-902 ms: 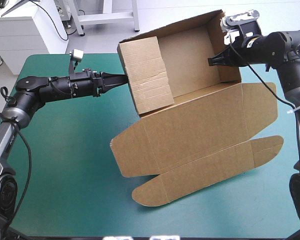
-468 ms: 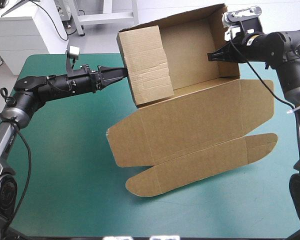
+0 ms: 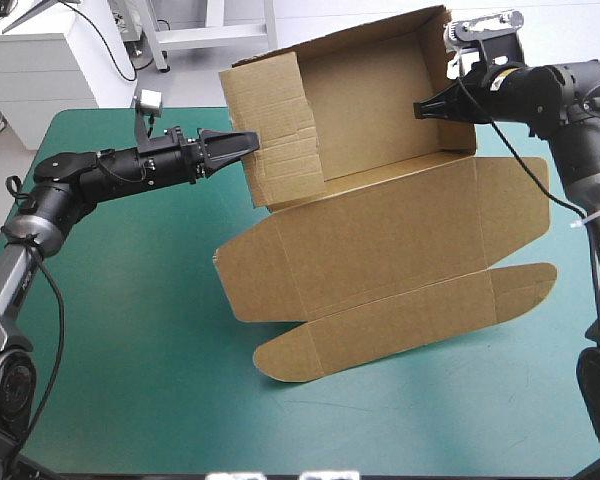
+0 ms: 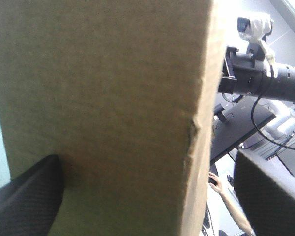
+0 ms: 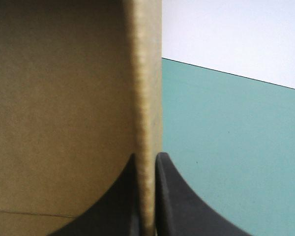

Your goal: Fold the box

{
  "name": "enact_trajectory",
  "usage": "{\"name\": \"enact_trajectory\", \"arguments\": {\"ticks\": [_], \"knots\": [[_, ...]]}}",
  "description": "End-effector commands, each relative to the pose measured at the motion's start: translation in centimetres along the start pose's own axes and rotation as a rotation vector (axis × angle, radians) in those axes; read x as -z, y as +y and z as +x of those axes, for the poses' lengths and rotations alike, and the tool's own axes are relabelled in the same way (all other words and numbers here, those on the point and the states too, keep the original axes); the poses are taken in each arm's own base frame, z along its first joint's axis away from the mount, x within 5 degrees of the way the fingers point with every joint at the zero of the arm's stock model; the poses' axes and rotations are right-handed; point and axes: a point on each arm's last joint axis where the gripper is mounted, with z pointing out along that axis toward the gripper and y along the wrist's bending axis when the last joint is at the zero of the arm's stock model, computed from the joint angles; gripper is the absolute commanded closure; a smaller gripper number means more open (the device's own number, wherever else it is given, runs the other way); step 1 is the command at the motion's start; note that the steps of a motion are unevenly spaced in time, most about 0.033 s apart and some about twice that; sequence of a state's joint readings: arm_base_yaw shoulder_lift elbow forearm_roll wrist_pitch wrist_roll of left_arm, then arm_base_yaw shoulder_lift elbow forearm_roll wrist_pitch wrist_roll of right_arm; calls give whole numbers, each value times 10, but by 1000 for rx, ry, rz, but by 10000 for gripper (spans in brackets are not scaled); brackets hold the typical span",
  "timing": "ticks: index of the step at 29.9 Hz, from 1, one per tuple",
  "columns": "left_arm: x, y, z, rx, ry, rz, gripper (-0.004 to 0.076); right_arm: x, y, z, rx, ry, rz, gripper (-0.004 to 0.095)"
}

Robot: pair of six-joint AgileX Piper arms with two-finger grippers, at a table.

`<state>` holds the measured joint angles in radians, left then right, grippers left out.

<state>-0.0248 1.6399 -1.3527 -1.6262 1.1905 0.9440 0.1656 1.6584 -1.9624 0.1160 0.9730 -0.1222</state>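
above the table [image 3: 130, 350] both arms stretch inward, left end effector [image 3: 248, 144] spread, right end effector [image 3: 420, 108] pinching the box [image 3: 380, 250].

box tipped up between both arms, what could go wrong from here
The left end effector is open at the side wall of the box, so that wall may spring outward. Only the right end effector pinches a thin wall edge; the tilted box could slip or the board crease.

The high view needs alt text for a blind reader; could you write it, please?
A brown box, walls raised and lid flat, is held tilted above a teal-green table. The right gripper pinches its right wall; the left gripper, open, straddles its left wall.
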Motion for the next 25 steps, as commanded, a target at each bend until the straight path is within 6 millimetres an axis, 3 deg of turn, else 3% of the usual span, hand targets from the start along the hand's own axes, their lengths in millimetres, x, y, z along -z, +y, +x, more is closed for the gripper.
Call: {"name": "enact_trajectory", "arguments": {"ticks": [1, 5, 8, 15, 19, 25], "knots": [[-1, -40, -5, -64, -8, 174, 61, 31, 4, -18, -23, -161, -7, 921], [-7, -40, -6, -97, 5, 120, 62, 31, 7, -18, -15, -160, -13, 921], [-14, -46, -14, -139, 60, -30, 73, 27, 8, -18, -23, -154, -9, 921], [-32, -84, -34, -311, 150, -418, 166, 11, 13, -16, -51, -135, -15, 922], [-35, -97, -39, -384, 146, -670, 176, 2, 16, -16, -76, -132, -22, 921], [-37, -101, -42, -345, 63, -745, 176, -6, 20, -16, -131, -143, -64, 921]]}}
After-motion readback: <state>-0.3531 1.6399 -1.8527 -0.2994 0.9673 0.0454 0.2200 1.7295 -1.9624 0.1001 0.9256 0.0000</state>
